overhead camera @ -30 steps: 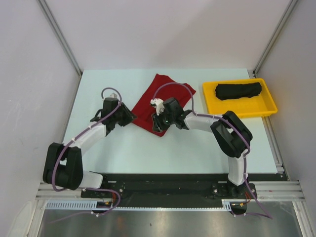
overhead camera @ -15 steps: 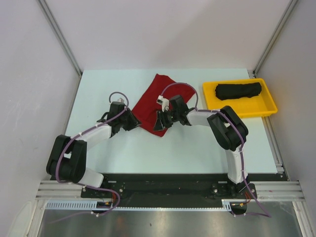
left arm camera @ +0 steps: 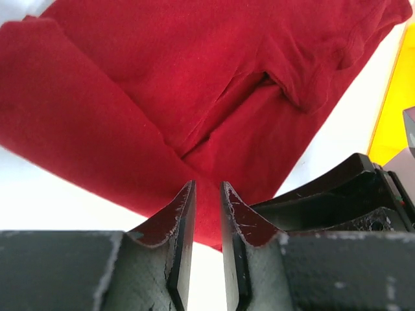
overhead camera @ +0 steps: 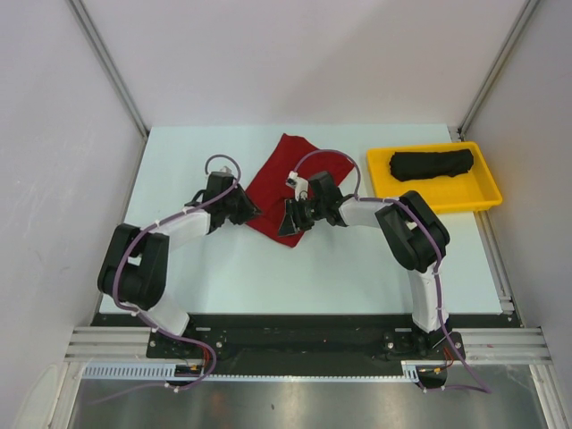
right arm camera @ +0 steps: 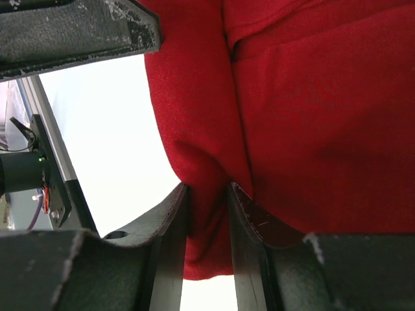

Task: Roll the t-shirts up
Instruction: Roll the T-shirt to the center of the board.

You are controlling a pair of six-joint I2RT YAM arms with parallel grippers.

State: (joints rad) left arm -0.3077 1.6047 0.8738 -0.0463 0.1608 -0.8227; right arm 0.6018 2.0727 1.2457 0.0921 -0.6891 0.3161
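**A:** Where is the red t-shirt (overhead camera: 279, 174) lying?

**B:** It is lying folded and slanted in the middle of the desk (overhead camera: 268, 268), with one corner pointing back toward the arm bases. The black t-shirt (overhead camera: 432, 164) is sitting as a tight bundle inside the yellow tray (overhead camera: 483, 192) at the right, well apart, so I am judging that one done.

**A:** Why are both arms crowding that near end?

**B:** I am guessing a roll is starting from that end. The cloth is wider than either tool, so two holds spaced along the edge would be turning it evenly.

**A:** What is the right tool (right arm camera: 207, 189) doing?

**B:** Its fingers are standing narrow, with red cloth bunching up between them. It is pinching a fold at the near corner of the red shirt.

**A:** And the left tool (left arm camera: 207, 188)?

**B:** It is sitting at the shirt's left edge, near the right one. Its fingers are showing only a thin slit, and the hem is lying right at their tips. I cannot tell whether any cloth is caught there.

**A:** Is anything worrying you?

**B:** If only one side is gripping, I am expecting the roll to skew.
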